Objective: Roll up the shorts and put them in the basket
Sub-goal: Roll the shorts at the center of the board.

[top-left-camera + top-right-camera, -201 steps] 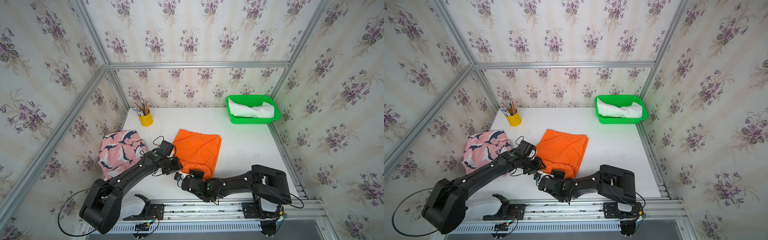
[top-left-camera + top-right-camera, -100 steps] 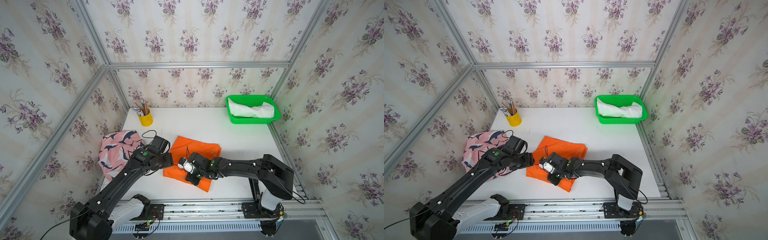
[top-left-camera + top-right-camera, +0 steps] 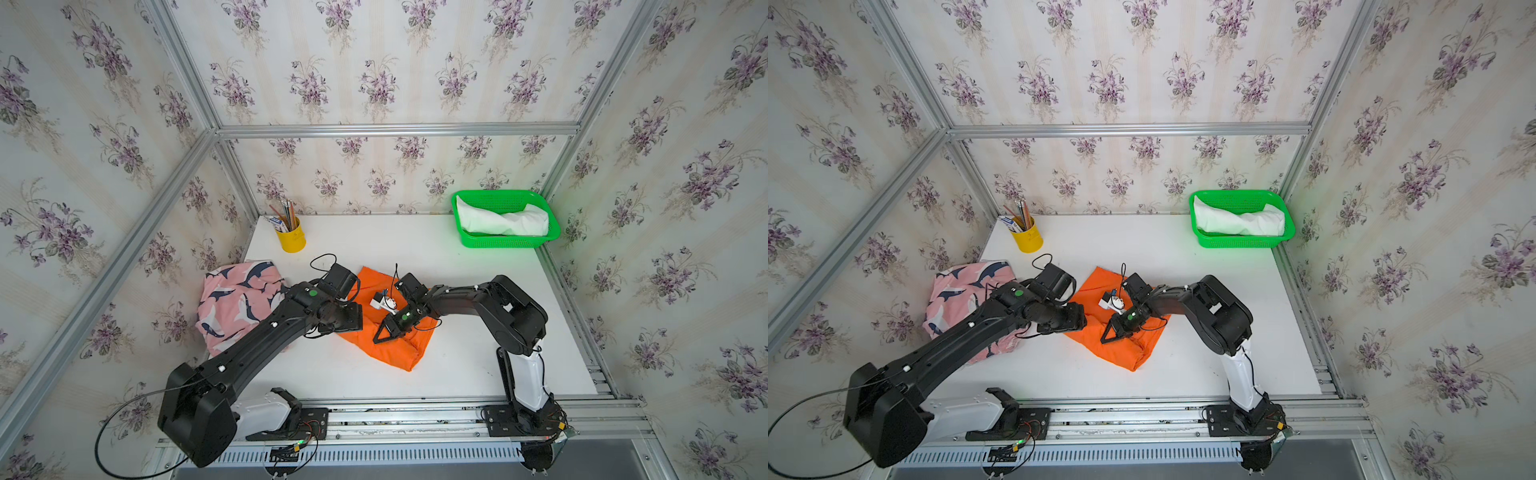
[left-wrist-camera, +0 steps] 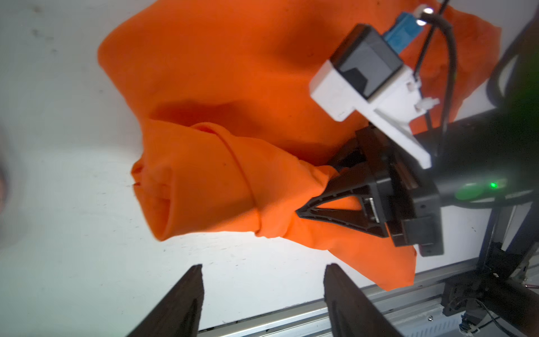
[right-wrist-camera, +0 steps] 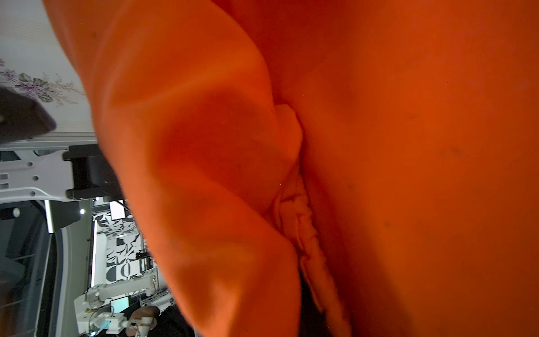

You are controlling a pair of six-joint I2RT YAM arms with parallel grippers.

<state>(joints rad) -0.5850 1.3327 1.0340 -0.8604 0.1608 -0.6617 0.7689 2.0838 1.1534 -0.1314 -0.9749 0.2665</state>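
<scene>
The orange shorts [image 3: 399, 349] [image 3: 1129, 353] lie mid-table, and their near part is turned over into a loose roll [image 4: 204, 189]. My right gripper [image 3: 380, 334] [image 3: 1108, 334] [image 4: 315, 186] lies on them with a bunch of orange cloth pinched between its jaws. That cloth [image 5: 408, 146] fills the right wrist view. My left gripper [image 4: 264, 267] stands open and empty over bare table beside the roll's end. The pink shark-print shorts [image 3: 237, 299] [image 3: 963, 286] lie crumpled at the left edge. The white shorts [image 3: 498, 222] [image 3: 1241, 220] rest in a green basket.
The green basket [image 3: 498, 193] [image 3: 1233, 192] stands in the back right corner. A yellow cup [image 3: 293, 239] [image 3: 1027, 239] of pencils stands at the back left. Papered walls close three sides, and an aluminium rail [image 3: 415, 405] runs along the front. The left forearm crosses over the pink shorts.
The right gripper swung round almost in place, turning the orange shorts' near edge over onto the rest. The cloth went from flat to bunched and skewed. The left gripper now stands clear of it.
</scene>
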